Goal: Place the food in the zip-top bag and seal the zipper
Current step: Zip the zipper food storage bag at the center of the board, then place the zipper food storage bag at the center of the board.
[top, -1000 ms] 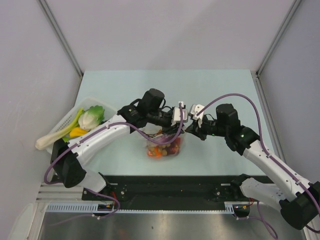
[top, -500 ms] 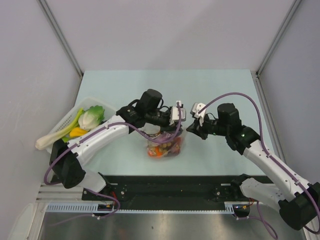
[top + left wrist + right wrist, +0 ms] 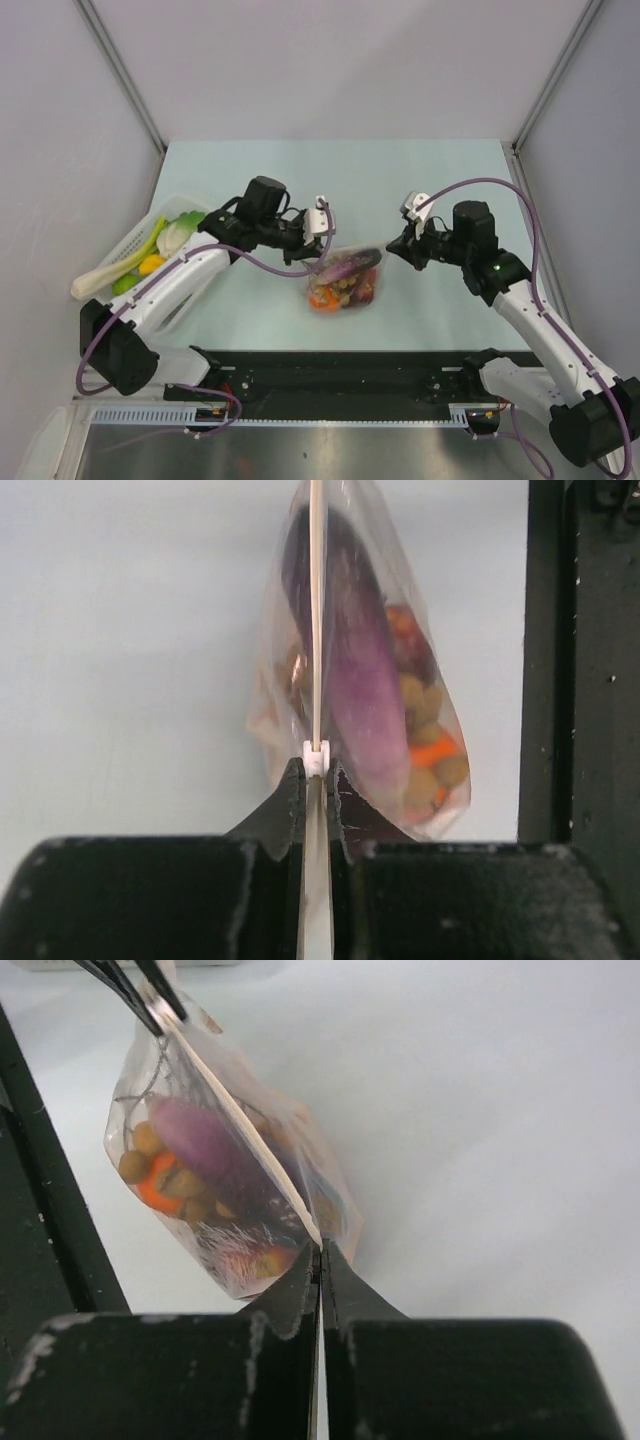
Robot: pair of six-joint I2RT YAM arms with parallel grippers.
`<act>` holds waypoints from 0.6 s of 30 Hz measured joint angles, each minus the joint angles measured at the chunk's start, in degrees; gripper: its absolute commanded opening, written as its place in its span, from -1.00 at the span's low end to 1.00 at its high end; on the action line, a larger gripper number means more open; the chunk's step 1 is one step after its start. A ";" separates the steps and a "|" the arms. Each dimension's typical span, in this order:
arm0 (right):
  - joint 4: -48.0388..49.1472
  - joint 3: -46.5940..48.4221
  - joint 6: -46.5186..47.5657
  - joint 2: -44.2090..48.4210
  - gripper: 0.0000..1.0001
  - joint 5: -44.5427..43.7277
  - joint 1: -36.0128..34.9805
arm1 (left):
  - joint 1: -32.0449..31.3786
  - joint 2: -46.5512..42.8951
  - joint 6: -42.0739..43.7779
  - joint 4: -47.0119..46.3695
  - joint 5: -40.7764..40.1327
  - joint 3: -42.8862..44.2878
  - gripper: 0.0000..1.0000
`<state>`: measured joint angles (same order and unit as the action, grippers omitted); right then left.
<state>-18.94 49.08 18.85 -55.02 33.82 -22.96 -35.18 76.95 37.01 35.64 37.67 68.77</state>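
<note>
Pale green tabletop [image 3: 420, 180] fills your view. Nearest you, just this side of the bag [image 3: 345, 285], runs a black rail [image 3: 350, 362]. The bag hangs between the two arms, its belly on the table and full of food [image 3: 338, 292]: a long purple piece [image 3: 352, 680], tan lumps [image 3: 413, 694] and an orange bit [image 3: 436, 752].

The left gripper [image 3: 316, 776] is pinched narrow on the zipper [image 3: 316, 610] at the bag's left end, right at a small white clip [image 3: 316, 759]. The right gripper [image 3: 321, 1256] is pinched just as tight on the zipper's other end.

A second ago both grippers sat close together over a bunched bag. Now they have drawn apart, and the zipper stretches taut between them, the bag a little to the right.

Left of the bag, well apart, sits a white tray [image 3: 178, 198] of green vegetables [image 3: 180, 235].

You cannot tell whether the zipper is closed along its whole length. From above, the left fingertips are hard to make out.
</note>
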 measured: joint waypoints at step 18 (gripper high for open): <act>0.70 -0.35 -2.36 -0.17 -1.00 1.38 8.76 | 15.32 -3.89 10.10 11.45 -1.29 -3.43 -0.92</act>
<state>-18.24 48.73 16.49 -55.20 35.20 -14.20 -19.86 73.06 47.11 47.09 36.38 65.34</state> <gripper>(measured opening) 0.007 0.080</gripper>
